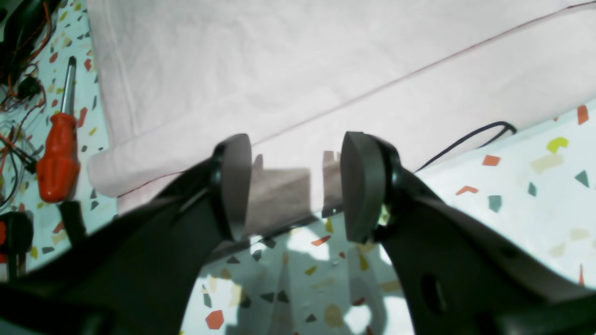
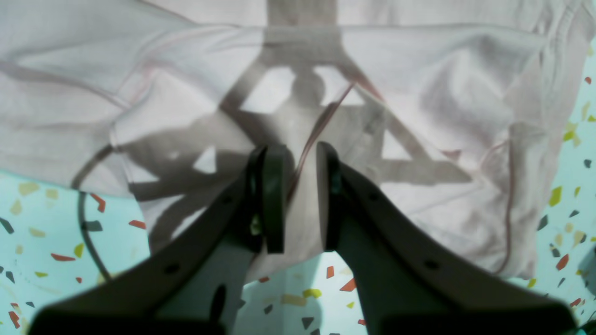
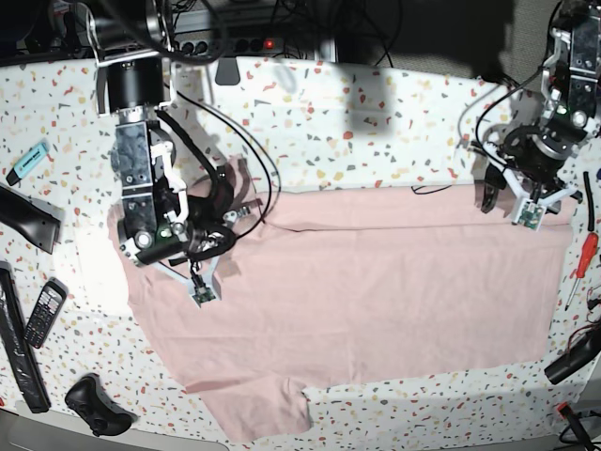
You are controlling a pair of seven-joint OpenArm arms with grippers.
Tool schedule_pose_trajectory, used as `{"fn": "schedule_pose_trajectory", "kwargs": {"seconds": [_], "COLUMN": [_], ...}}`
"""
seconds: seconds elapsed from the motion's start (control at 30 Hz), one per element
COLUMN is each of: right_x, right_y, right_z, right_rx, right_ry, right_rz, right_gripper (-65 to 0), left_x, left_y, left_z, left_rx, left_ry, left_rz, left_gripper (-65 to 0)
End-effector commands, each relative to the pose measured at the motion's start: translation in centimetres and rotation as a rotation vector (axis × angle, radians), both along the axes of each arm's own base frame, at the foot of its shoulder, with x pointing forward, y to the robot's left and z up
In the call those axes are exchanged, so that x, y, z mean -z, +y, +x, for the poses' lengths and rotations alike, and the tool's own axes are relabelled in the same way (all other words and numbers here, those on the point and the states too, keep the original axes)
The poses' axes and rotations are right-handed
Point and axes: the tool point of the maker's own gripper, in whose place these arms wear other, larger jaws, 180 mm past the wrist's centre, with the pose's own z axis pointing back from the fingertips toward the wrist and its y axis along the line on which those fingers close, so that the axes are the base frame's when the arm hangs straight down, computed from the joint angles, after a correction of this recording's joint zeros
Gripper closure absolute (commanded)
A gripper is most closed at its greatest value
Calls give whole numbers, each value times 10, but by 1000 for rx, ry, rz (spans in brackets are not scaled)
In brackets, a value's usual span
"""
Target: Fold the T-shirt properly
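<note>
The pale pink T-shirt lies spread plain side up across most of the terrazzo table; no lettering shows. My left gripper is part open over the shirt's folded far edge, nothing between its pads; in the base view it is at the shirt's upper right corner. My right gripper hovers over rumpled cloth at the upper left edge. Its jaws stand a narrow gap apart, a fold with a pink seam showing in the gap, not pinched. In the base view it is at the left.
A red-handled screwdriver lies right of the shirt beside loose wires. A black cable runs out from under the cloth, another by the right gripper. A phone, a black controller and a teal marker lie at the left.
</note>
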Motion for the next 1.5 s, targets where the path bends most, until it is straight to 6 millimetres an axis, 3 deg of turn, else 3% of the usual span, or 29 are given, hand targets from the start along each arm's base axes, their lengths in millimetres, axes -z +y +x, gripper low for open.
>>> {"fn": "schedule_pose_trajectory", "kwargs": {"seconds": [0.0,0.2,0.4,0.63,0.83,1.03,1.27,1.47], "right_x": [-14,-4,4,-4,14,14,-6,-7], "right_y": [-1,11,20,24,20,9,2,-1], "right_z": [11,0,-9,-13,-33,-33,-25,-24], "right_rx": [1,-13,-21,-33,-28,-17,8,11], "right_ry": [-50,-16,10,-18,30,27,-44,-49], "right_rz": [4,69,112,115,96,30,-18,-32], "right_gripper": [-115,-116,-228,-227,-227,-227,-227,-223], "left_x": [-14,-14,-14,-14,-14,-14,-14,-14], "left_y": [3,3,3,3,3,3,3,3], "left_z": [7,7,7,7,7,7,8,8], "left_rx": [3,3,3,3,3,3,4,4], "left_ry": [-49,-49,-49,-50,-50,-50,-53,-52], "left_rz": [4,4,4,4,4,4,3,3], "left_gripper": [-296,-296,-296,-296,-296,-296,-296,-296]}}
